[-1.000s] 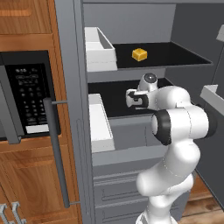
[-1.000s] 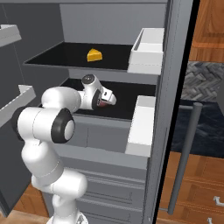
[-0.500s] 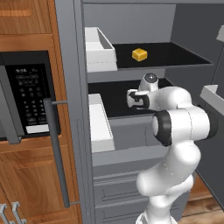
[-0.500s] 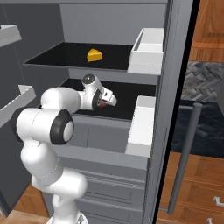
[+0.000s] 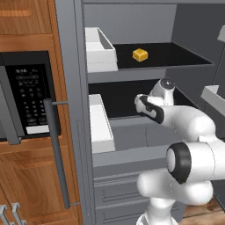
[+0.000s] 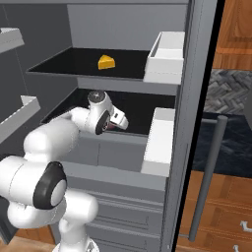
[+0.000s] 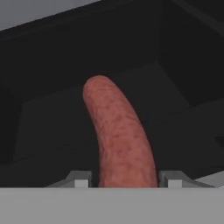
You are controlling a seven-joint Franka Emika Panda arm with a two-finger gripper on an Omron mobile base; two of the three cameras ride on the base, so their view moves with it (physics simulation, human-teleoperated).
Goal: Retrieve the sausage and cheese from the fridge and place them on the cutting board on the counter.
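Reddish sausage between fingers; cheese shelved.

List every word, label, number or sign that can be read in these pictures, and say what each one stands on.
No text can be read.
Microwave keypad: rows of pale button markings and a white strip below them, all too small and blurred to read.
Fridge, cheese and sausage: no lettering shows on any of them.

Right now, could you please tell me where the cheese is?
The cheese sits on the fridge's upper black shelf, around the middle, apart from the white door bin and one shelf above the hand.
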